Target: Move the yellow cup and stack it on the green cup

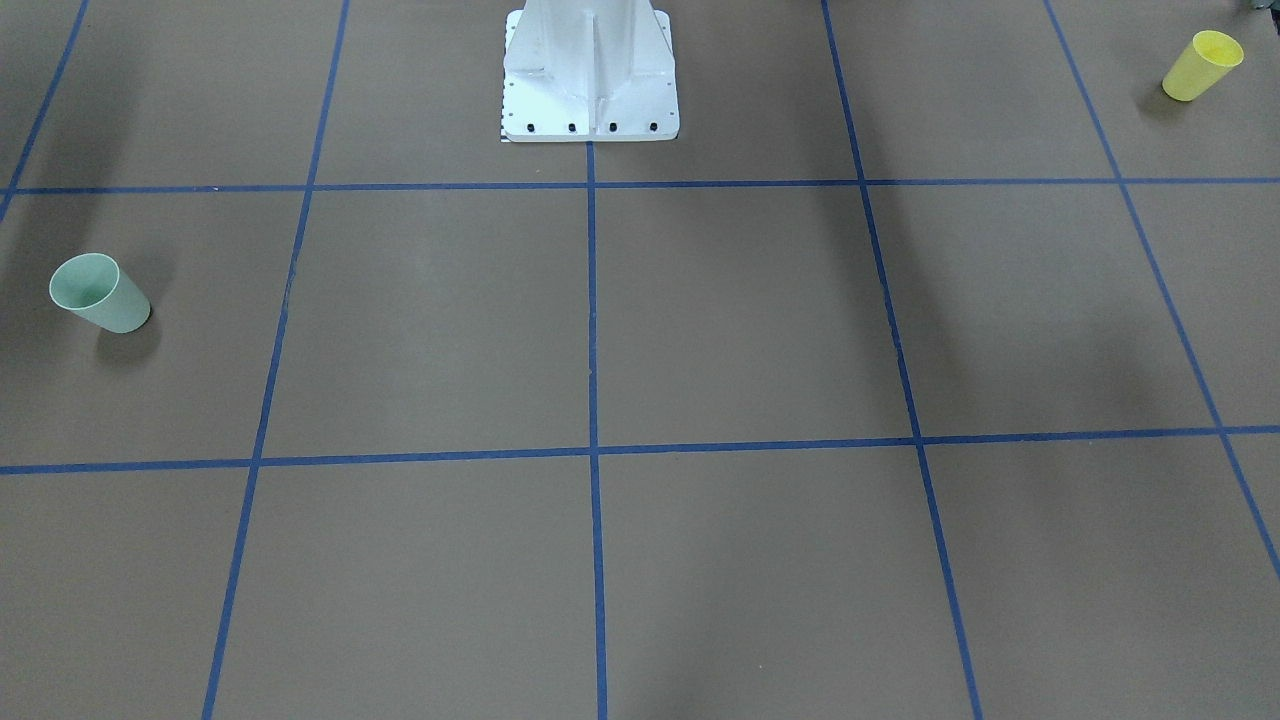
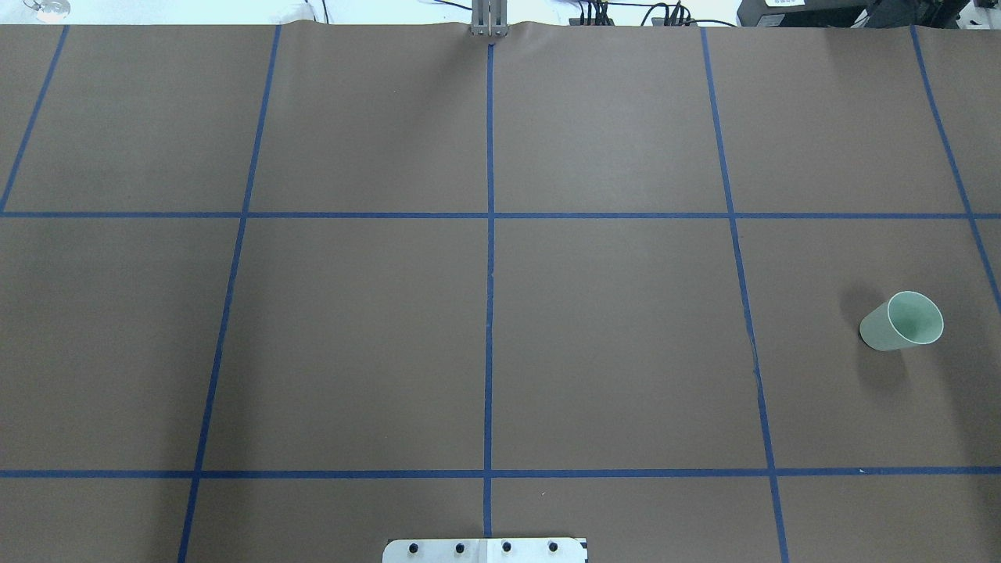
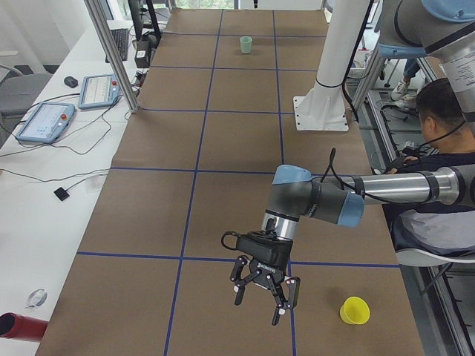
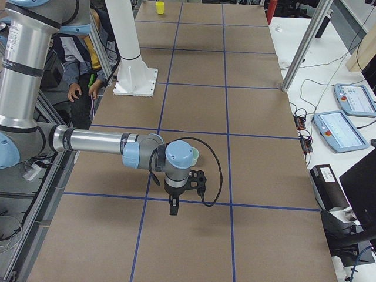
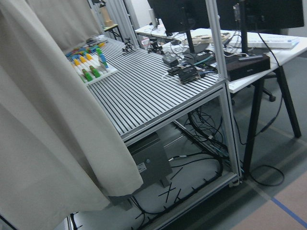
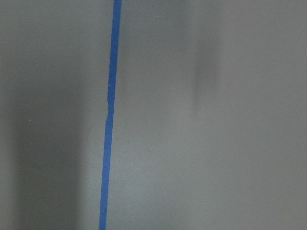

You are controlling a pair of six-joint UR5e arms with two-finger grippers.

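The yellow cup stands upright near the table's edge on my left side, also in the left exterior view and far off in the right exterior view. The green cup stands upright on my right side. My left gripper hangs above the table a short way from the yellow cup, apart from it. My right gripper points down close to the green cup, which the wrist half hides. Both grippers are open.
The white robot pedestal stands at the table's middle edge. A seated person is beside the table behind the robot. Side benches carry teach pendants and cables. Blue tape lines grid the brown table.
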